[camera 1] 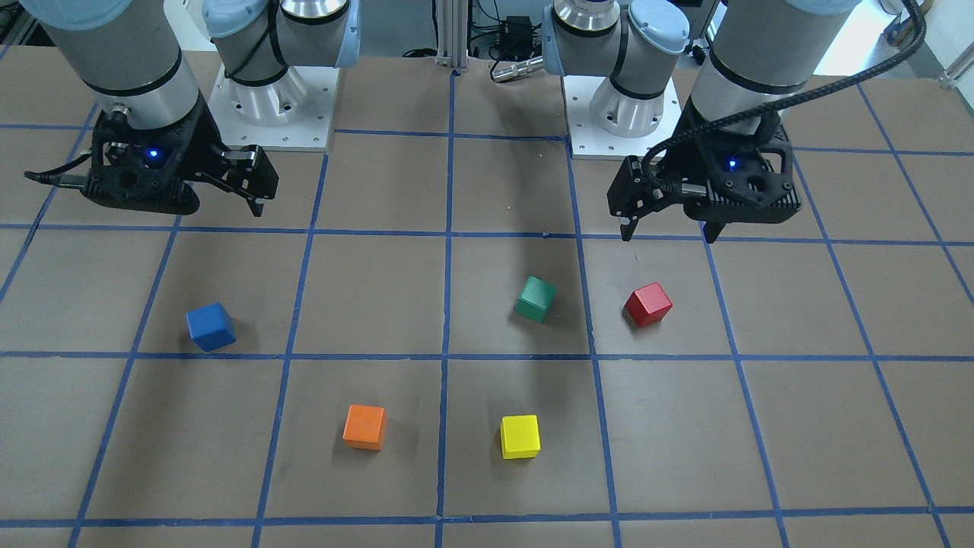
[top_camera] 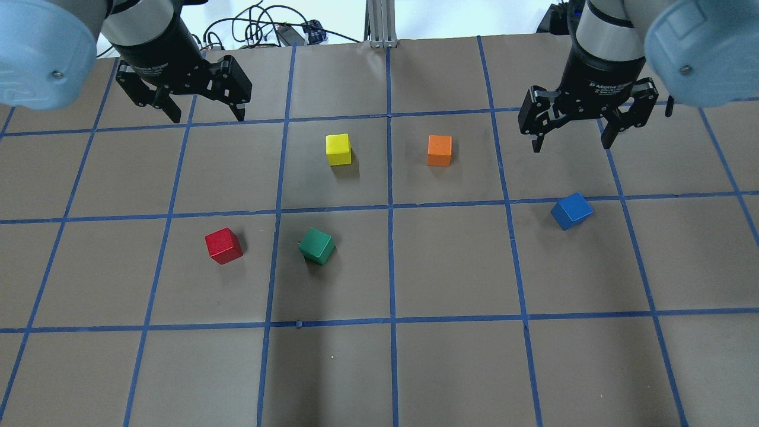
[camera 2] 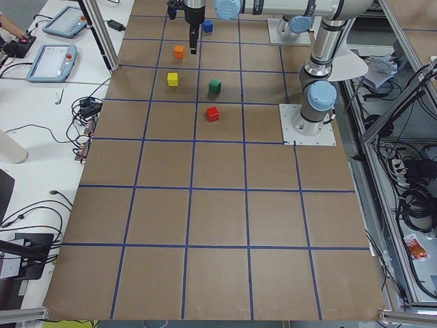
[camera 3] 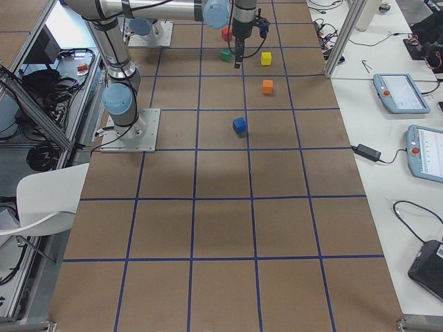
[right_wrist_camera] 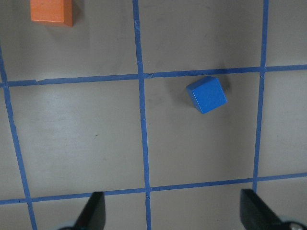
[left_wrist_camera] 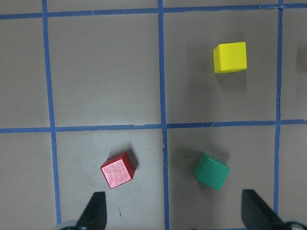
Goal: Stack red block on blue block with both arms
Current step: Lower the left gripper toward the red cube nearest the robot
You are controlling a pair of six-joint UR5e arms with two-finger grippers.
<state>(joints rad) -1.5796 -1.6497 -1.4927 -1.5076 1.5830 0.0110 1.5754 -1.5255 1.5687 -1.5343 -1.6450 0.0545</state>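
The red block (top_camera: 223, 245) lies on the brown table on the left arm's side, and it also shows in the front view (camera 1: 648, 304) and the left wrist view (left_wrist_camera: 116, 170). The blue block (top_camera: 571, 211) lies on the right arm's side, seen too in the front view (camera 1: 211, 326) and the right wrist view (right_wrist_camera: 206, 94). My left gripper (top_camera: 207, 115) hangs open and empty above the table, beyond the red block. My right gripper (top_camera: 571, 144) hangs open and empty above the table, just beyond the blue block.
A green block (top_camera: 316, 245) lies close to the right of the red block. A yellow block (top_camera: 338, 149) and an orange block (top_camera: 439, 150) lie mid-table between the grippers. The arms' base plates (camera 1: 270, 106) stand at the robot's edge.
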